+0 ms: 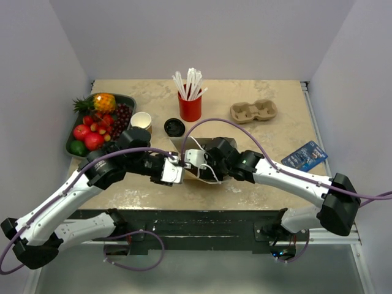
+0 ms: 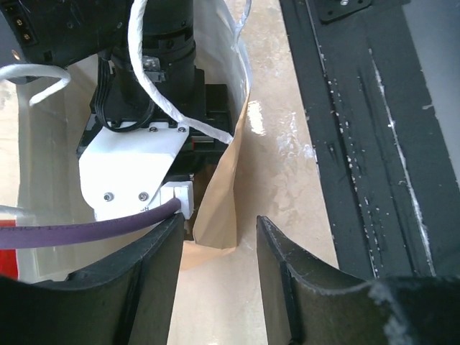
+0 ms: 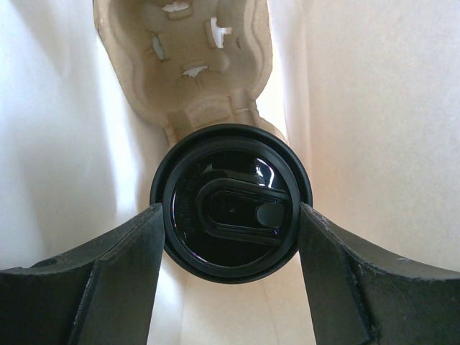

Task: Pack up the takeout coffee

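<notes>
**Coffee in the bag, not yet released**

My right gripper (image 3: 230,219) clasped the coffee cup (image 3: 231,198) at its lid, down inside the bag (image 2: 219,180). My left gripper (image 2: 219,226) stood open astride the bag's wall. Beyond the cup lay a cup tray (image 3: 190,65). Seating and letting go looked undone.

Bright, even light from above; glare streaks the tabletop (image 2: 287,144) and the top of the takeout coffee (image 3: 230,215); the near foreground is blurred.

A beige mottled worktop (image 1: 288,131) was enclosed on three sides by white walls (image 1: 202,37); its near edge was bordered by a black frame (image 1: 202,223).
</notes>
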